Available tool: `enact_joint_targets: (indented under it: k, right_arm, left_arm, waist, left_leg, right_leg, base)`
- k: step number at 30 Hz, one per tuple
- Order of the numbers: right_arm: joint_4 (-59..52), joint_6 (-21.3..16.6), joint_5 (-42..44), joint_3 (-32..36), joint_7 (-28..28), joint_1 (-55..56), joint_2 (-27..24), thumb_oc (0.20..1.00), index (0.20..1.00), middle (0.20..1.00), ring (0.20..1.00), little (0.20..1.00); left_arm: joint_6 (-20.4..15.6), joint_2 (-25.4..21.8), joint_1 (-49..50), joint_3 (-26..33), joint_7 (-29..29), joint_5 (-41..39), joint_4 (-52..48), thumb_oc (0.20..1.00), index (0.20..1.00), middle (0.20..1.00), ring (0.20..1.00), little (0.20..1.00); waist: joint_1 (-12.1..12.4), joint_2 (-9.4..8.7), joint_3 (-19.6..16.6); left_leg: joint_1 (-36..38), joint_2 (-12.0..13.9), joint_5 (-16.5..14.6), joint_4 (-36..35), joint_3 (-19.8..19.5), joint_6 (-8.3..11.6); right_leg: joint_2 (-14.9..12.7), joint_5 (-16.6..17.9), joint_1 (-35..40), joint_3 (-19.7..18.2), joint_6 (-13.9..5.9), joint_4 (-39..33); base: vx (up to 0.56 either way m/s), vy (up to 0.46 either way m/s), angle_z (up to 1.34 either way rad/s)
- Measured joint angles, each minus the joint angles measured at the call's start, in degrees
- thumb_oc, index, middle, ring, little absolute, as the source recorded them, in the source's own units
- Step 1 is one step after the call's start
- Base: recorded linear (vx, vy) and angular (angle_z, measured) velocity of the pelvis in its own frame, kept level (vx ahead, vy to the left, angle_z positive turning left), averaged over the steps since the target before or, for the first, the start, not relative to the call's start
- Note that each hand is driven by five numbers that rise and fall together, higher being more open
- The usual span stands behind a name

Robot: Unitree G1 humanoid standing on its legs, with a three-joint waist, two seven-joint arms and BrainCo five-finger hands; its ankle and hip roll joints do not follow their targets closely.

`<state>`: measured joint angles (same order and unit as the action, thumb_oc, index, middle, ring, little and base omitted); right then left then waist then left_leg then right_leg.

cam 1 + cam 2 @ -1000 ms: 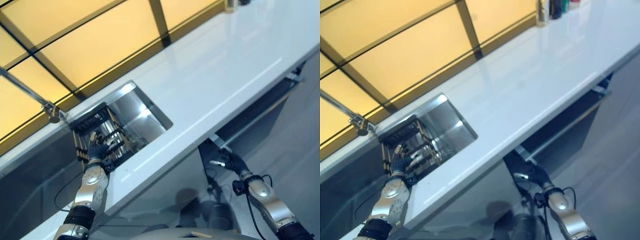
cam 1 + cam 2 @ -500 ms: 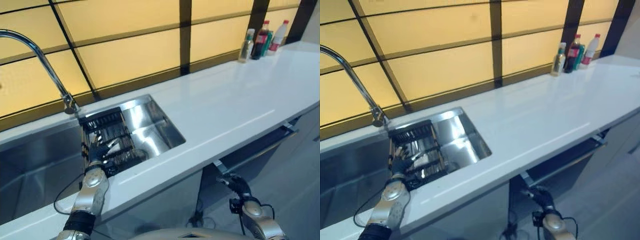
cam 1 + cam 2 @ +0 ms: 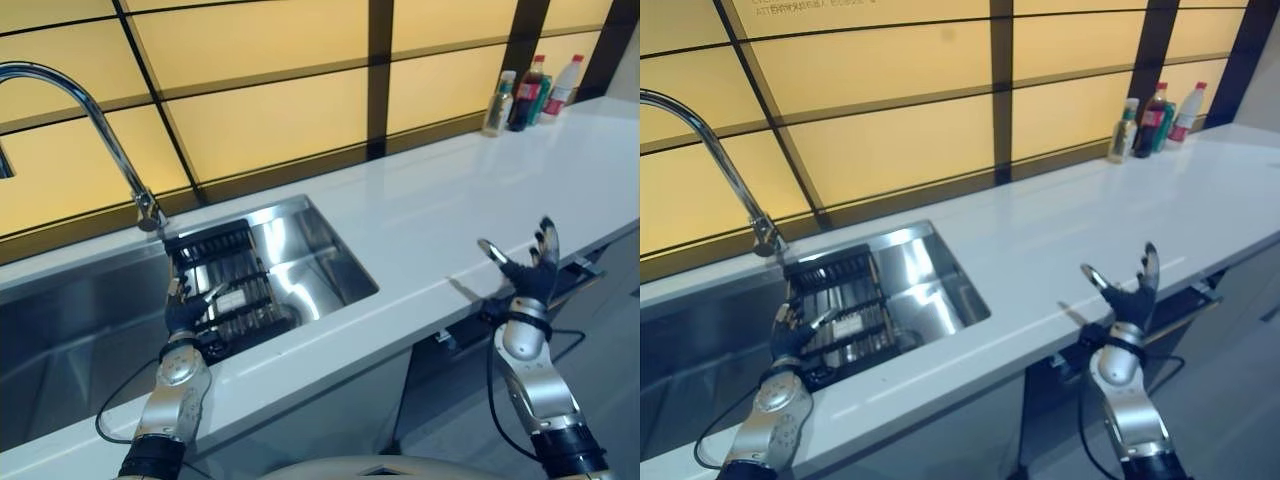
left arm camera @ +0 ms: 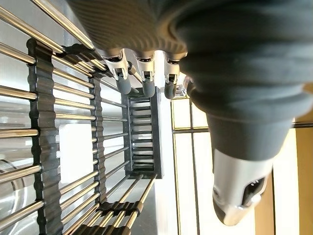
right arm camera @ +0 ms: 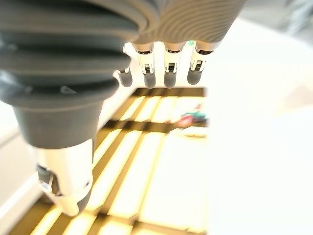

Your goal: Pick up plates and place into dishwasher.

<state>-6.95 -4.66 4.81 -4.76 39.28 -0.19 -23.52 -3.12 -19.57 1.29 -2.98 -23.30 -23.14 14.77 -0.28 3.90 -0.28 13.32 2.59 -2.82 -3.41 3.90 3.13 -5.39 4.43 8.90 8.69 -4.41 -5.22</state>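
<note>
We see the left hand [image 3: 184, 312] raised over the sink [image 3: 330, 250], its fingers straight and spread, holding nothing. It hovers at the near edge of a dark roll-up drying rack [image 3: 215, 275] of metal rods that spans the sink's basin. The rack's long axis runs from the near rim back toward the faucet [image 3: 75, 115], and its rods lie lengthwise. In the left wrist view the fingertips [image 4: 145, 88] hang just above the rods without closing on them.

We cannot make out any plate with certainty; a pale patch [image 3: 232, 300] shows through the rack, too unclear to name.

The right hand [image 3: 1128, 296] is lifted at the front edge of the white tabletop [image 3: 470, 190], palm open, fingers pointing up and apart, thumb out to the side, empty. Below that edge we see a dark opening with a long handle [image 3: 1185, 305]. Four bottles [image 3: 1155, 118] stand at the far end of the tabletop by the yellow panelled wall [image 3: 280, 110].
</note>
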Motion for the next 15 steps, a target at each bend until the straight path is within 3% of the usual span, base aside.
enact_joint_targets:
  k: [4, 8, 15]
  right_arm:
    - [-1.63, -1.85, -1.42, -2.67, -2.45, -4.29, -0.27, 1.0, 1.0, 1.0, 1.0, 1.0]
    - [-1.64, -2.14, -1.39, -8.58, -9.19, -10.79, -1.26, 1.0, 1.0, 1.0, 1.0, 1.0]
    - [1.4, -0.67, 4.43, -15.5, -18.96, -13.15, -0.9, 1.0, 1.0, 1.0, 1.0, 1.0]
  left_arm:
    - [-0.07, 0.67, -1.18, -0.51, -0.44, -0.02, 0.19, 1.0, 1.0, 1.0, 1.0, 1.0]
    - [-0.2, 0.99, -2.51, -0.78, -0.44, -0.07, 0.15, 1.0, 1.0, 1.0, 1.0, 1.0]
    - [-0.28, 1.58, -6.13, -1.65, 1.0, -0.04, -3.13, 1.0, 1.0, 1.0, 1.0, 1.0]
  waist:
    - [1.17, 0.03, 0.13]
    - [1.86, -0.16, 0.96]
    - [5.79, -2.95, 3.28]
  left_leg:
    - [-0.44, -0.03, 0.02, 0.02, -0.82, 0.02]
    - [-1.13, -0.03, 0.06, 0.43, -1.51, 0.1]
    - [-2.14, -0.01, 0.27, 1.22, -4.41, 0.43]
  right_leg:
    - [-0.08, -0.11, 0.02, 1.07, -0.1, 0.0]
    - [-0.15, -0.2, 0.0, 2.0, -0.11, 0.01]
    - [-0.25, -0.85, 0.99, 5.04, -0.08, 0.02]
  base:
    - [-0.02, 0.017, 0.1]
    - [-0.01, -0.009, 0.11]
    - [0.0, -0.042, 0.22]
